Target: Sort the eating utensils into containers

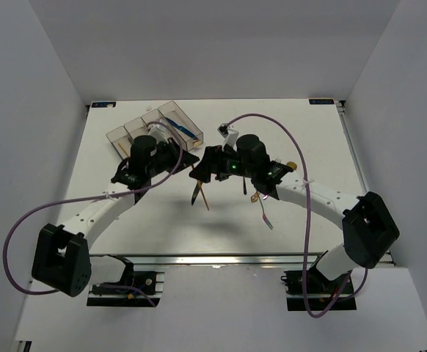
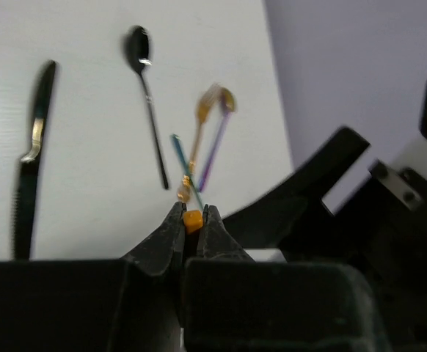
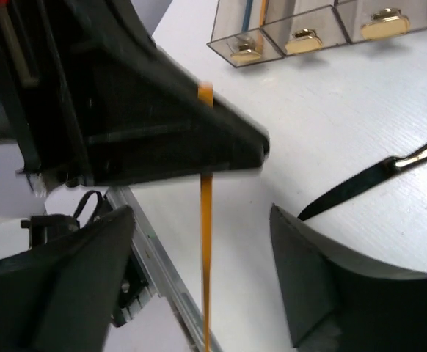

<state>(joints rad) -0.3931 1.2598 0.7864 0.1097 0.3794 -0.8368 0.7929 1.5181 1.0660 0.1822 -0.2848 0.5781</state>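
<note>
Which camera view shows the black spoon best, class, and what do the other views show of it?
The left wrist view: the black spoon shows whole there, bowl and handle both clear against the white surface. The top external view gives only a small dark sliver of it. The right wrist view does not show it at all.
</note>
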